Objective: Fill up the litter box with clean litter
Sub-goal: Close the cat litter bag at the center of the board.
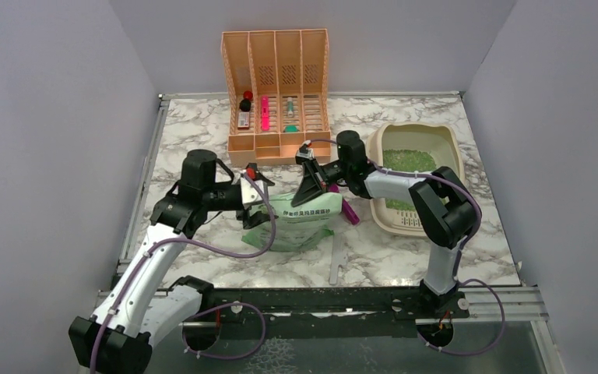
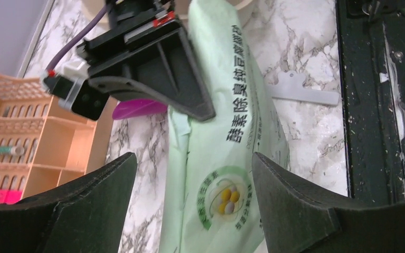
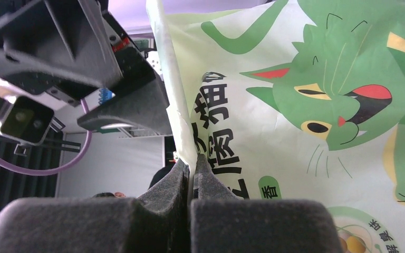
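The beige litter box (image 1: 445, 139) stands at the right of the table with a grainy green layer of clean litter (image 1: 409, 160) inside. A pale green printed litter bag (image 1: 300, 226) stands left of it. My right gripper (image 1: 311, 196) is shut on the bag's top edge; in the right wrist view the jaws (image 3: 191, 167) pinch the thin edge of the bag (image 3: 306, 105). My left gripper (image 1: 255, 182) is open at the bag's left side. In the left wrist view the bag (image 2: 227, 132) lies beyond my open left gripper (image 2: 194, 158), which touches nothing.
A peach slatted file organizer (image 1: 276, 86) with small items stands at the back. A pink scoop (image 1: 350, 210) lies between bag and litter box. A white strip (image 1: 335, 263) lies near the front edge. Grey walls enclose the table.
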You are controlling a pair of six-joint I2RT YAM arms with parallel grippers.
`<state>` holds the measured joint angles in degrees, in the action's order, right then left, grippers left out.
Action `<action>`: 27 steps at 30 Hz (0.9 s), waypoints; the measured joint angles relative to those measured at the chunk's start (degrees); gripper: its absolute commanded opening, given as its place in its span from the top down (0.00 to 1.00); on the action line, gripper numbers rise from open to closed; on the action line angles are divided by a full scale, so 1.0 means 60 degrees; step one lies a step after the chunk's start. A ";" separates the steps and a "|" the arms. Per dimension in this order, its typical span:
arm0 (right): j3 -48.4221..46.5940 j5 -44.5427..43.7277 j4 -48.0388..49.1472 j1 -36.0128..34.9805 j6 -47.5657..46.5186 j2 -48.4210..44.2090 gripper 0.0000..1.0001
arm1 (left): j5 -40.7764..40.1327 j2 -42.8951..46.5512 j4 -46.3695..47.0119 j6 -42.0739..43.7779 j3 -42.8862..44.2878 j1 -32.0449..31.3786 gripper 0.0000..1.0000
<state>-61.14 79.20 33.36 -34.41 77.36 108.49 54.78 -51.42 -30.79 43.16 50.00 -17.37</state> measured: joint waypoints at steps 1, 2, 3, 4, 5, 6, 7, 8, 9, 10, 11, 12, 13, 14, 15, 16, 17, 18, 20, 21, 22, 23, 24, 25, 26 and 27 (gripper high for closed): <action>-0.0011 0.0000 -0.0004 0.0000 0.0000 0.0011 0.99 | -0.0044 -0.0055 0.0033 0.0146 0.0004 -0.0219 0.19; -0.0026 0.0000 -0.0004 0.0000 0.0000 0.0011 0.99 | -0.0146 -0.0146 0.0066 0.0280 0.0004 -0.0448 0.19; -0.0040 0.0000 -0.0007 0.0000 -0.0004 0.0011 0.99 | -0.0291 -0.0273 0.0069 0.0419 0.0022 -0.0732 0.20; -0.0062 0.0000 -0.0011 0.0000 -0.0011 0.0011 0.99 | -0.0397 -0.0386 0.0047 0.0539 0.0047 -0.0922 0.20; -0.0076 0.0000 -0.0015 0.0000 -0.0025 0.0011 0.99 | -0.0521 -0.0586 -0.0106 0.0732 0.0149 -0.1147 0.20; -0.0087 0.0000 -0.0018 0.0000 -0.0044 0.0011 0.99 | -0.0605 -0.0754 -0.0208 0.0863 0.0244 -0.1282 0.20; -0.0087 0.0000 -0.0026 0.0000 -0.0062 0.0011 0.99 | -0.0674 -0.0947 -0.0364 0.0984 0.0372 -0.1377 0.20; -0.0087 0.0000 -0.0047 0.0000 -0.0076 0.0011 0.99 | -0.0747 -0.1075 -0.0503 0.1078 0.0474 -0.1406 0.20; -0.0087 -0.0004 -0.0080 0.0000 -0.0095 0.0011 0.99 | -0.0820 -0.1195 -0.0630 0.1155 0.0561 -0.1432 0.20; -0.0087 -0.0004 -0.0095 0.0000 -0.0120 0.0011 0.99 | -0.0911 -0.1286 -0.0798 0.1220 0.0637 -0.1443 0.20; -0.0087 -0.0004 -0.0102 0.0000 -0.0146 0.0011 0.99 | -0.1031 -0.1311 -0.0903 0.1257 0.0663 -0.1453 0.20; -0.0091 -0.0004 -0.0106 0.0000 -0.0157 0.0011 0.99 | -0.1195 -0.1326 -0.1031 0.1282 0.0663 -0.1461 0.20; -0.0091 -0.0004 -0.0109 0.0000 -0.0157 0.0011 0.99 | -0.1348 -0.1326 -0.1147 0.1308 0.0663 -0.1483 0.21; -0.0091 -0.0004 -0.0109 0.0000 -0.0157 0.0011 0.98 | -0.1479 -0.1337 -0.1260 0.1322 0.0663 -0.1504 0.21; -0.0091 -0.0004 -0.0109 0.0000 -0.0157 0.0007 0.98 | -0.1596 -0.1355 -0.1377 0.1344 0.0667 -0.1515 0.22; -0.0091 -0.0004 -0.0109 0.0000 -0.0153 0.0007 0.98 | -0.1730 -0.1410 -0.1519 0.1370 0.0667 -0.1555 0.23; -0.0091 -0.0004 -0.0106 0.0000 -0.0149 -0.0004 0.98 | -0.1792 -0.1468 -0.1614 0.1381 0.0667 -0.1570 0.23; -0.0091 0.0000 -0.0106 0.0000 -0.0146 -0.0011 0.98 | -0.1851 -0.1559 -0.1716 0.1406 0.0667 -0.1596 0.24; -0.0087 0.0004 -0.0091 -0.0004 -0.0127 -0.0018 0.96 | -0.1920 -0.1749 -0.1851 0.1443 0.0667 -0.1650 0.30; -0.0087 0.0004 -0.0076 -0.0004 -0.0109 -0.0026 0.96 | -0.1967 -0.1825 -0.1909 0.1461 0.0667 -0.1698 0.32; -0.0087 0.0018 -0.0076 -0.0004 -0.0095 -0.0026 0.95 | -0.2004 -0.1869 -0.1949 0.1472 0.0678 -0.1734 0.33; -0.0084 0.0029 -0.0076 -0.0004 -0.0080 -0.0026 0.95 | -0.2065 -0.1916 -0.2014 0.1494 0.0721 -0.1778 0.34; -0.0084 0.0036 -0.0073 -0.0004 -0.0073 -0.0026 0.95 | -0.2157 -0.1953 -0.2095 0.1501 0.0780 -0.1818 0.35; -0.0080 0.0036 -0.0076 -0.0004 -0.0073 -0.0026 0.95 | -0.2244 -0.1993 -0.2160 0.1508 0.0834 -0.1854 0.36; -0.0066 0.0036 -0.0076 0.0000 -0.0073 -0.0029 0.94 | -0.2368 -0.2022 -0.2222 0.1534 0.0867 -0.1905 0.38; -0.0058 0.0036 -0.0080 0.0007 -0.0076 -0.0029 0.93 | -0.2419 -0.2040 -0.2251 0.1548 0.0882 -0.1945 0.40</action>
<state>-61.49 79.42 32.88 -34.37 76.90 108.31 40.27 -63.66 -44.29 52.45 55.29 -29.04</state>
